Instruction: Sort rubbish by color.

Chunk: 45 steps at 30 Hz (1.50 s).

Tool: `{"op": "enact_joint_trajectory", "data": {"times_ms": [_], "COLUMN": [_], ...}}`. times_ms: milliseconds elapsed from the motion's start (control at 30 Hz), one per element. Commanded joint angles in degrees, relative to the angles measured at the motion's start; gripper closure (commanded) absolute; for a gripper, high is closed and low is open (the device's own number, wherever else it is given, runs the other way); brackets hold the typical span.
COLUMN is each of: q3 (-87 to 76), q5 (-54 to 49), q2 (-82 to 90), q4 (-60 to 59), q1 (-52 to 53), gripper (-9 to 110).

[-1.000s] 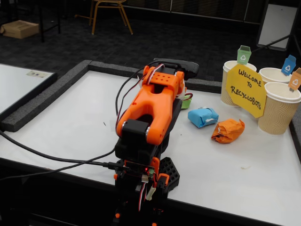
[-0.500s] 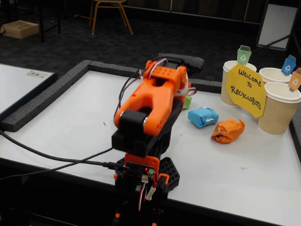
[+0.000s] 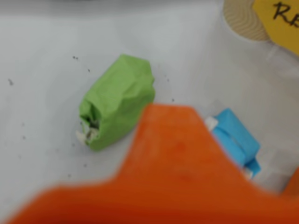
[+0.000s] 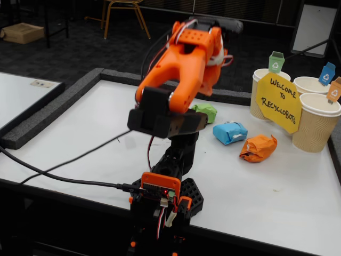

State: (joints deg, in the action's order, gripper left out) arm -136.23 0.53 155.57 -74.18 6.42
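Fixed view shows orange lump [image 4: 258, 148], wrist view only its edge; end effector opening unclear in both.

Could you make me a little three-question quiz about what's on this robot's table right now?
1. True or false: the green lump already sits inside a cup.
2. Which lump lies nearest the yellow sign in the fixed view: A green, B blue, C orange?
3. How many paper cups stand by the sign?

Key:
1. False; it lies on the table.
2. C; the orange lump sits just below the sign, the blue lump further left.
3. Three.
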Motion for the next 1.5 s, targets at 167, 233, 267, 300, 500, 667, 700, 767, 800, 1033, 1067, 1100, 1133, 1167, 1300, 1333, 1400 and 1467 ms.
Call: {"op": "enact_joint_trajectory", "data": {"times_ms": [167,233,267,300,500,667,700,767,800,1033,1067,1100,1133,1167,1300,1333,1400,1467], "q3": [20.2,22.0,22.7,23.2,25.0,24.2,24.2,24.2,24.2,23.8,23.7,23.6,23.3,23.1,22.1,21.7,21.1,20.7], "q5": [0.9,0.9,0.8,0.8,-0.9,-4.1,-5.0,-6.1,-6.8,-10.2,-10.2,-10.2,-10.2,-10.2,-10.3,-10.9,-12.2,-13.8], "q2": [-7.4,-8.8,-9.7,-10.5,-14.2,-15.1,-15.1,-15.1,-15.1,-15.1,-15.1,-15.1,-15.1,-15.1,-15.1,-15.1,-15.2,-15.8], "q4": [-7.2,-8.6,-9.0,-9.1,-11.3,-11.9,-12.0,-12.1,-12.1,-12.3,-12.2,-12.2,-12.1,-12.0,-12.0,-12.0,-11.9,-11.8], "q1": [2.6,3.3,3.7,4.4,6.1,6.4,6.4,6.4,6.4,5.5,5.3,5.1,4.9,4.8,5.8,6.3,7.7,9.4], "gripper": [91,90,90,90,90,90,90,90,90,89,89,89,89,89,89,89,89,89]}}
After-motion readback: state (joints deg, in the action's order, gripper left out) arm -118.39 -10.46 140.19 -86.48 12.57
